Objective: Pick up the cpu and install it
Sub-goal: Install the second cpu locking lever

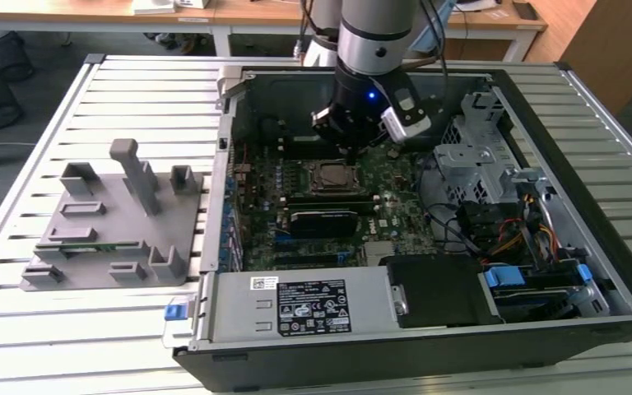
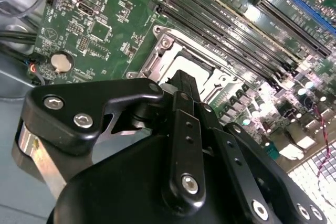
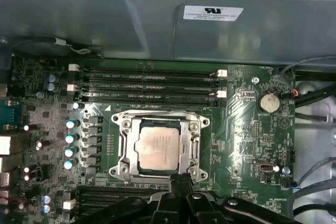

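Observation:
The cpu (image 3: 160, 149), a square chip with a dull silver top, lies flat inside the metal frame of the motherboard socket (image 3: 122, 129) in the first wrist view. In the exterior view the cpu (image 1: 331, 175) sits in the middle of the board inside the open computer case. My gripper (image 1: 347, 146) hangs just above the socket's far edge. Its black fingertips (image 3: 180, 181) are pressed together with nothing between them, close beside the socket frame. The second wrist view shows the gripper (image 2: 184, 83) over the socket frame (image 2: 167, 42), hiding most of the chip.
Memory slots (image 3: 149, 85) run alongside the socket, near the case wall (image 3: 157, 19). A drive cage (image 1: 476, 160) and cables (image 1: 513, 239) fill the exterior view's right, and a power supply (image 1: 283, 304) sits at the front. A grey fixture (image 1: 118, 222) holding a green memory stick (image 1: 88, 245) stands on the table to the left.

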Tool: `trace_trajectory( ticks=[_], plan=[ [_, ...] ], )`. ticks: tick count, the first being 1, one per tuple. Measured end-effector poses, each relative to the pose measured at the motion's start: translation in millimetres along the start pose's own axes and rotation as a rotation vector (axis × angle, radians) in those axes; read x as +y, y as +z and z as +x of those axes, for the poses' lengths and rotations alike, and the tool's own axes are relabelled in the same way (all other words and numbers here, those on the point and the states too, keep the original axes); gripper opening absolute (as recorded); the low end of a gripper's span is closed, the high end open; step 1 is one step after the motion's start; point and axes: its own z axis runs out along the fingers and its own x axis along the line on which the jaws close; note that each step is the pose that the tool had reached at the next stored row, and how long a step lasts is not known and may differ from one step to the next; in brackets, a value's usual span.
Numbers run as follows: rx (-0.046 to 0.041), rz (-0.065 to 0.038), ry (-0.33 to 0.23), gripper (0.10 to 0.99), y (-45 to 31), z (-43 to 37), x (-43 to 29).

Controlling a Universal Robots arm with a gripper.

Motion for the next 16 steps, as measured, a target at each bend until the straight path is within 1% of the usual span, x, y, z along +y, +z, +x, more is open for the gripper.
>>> trace_trajectory(
  ticks=[1,2,7,9,13,16],
  plan=[
    [0.0074,0.000,0.000,0.106,0.1,-0.8,-0.1],
    [0.0107,0.000,0.000,0.106,0.4,-0.9,-0.9],
    [0.0109,-0.001,0.000,0.106,3.0,-0.6,-12.2],
    [0.0109,-0.001,-0.001,0.106,3.1,-0.6,-14.0],
    [0.0071,-0.001,-0.012,0.106,5.0,0.9,-17.8],
    [0.0065,-0.002,-0.019,0.106,6.7,1.7,-22.2]
  ],
)
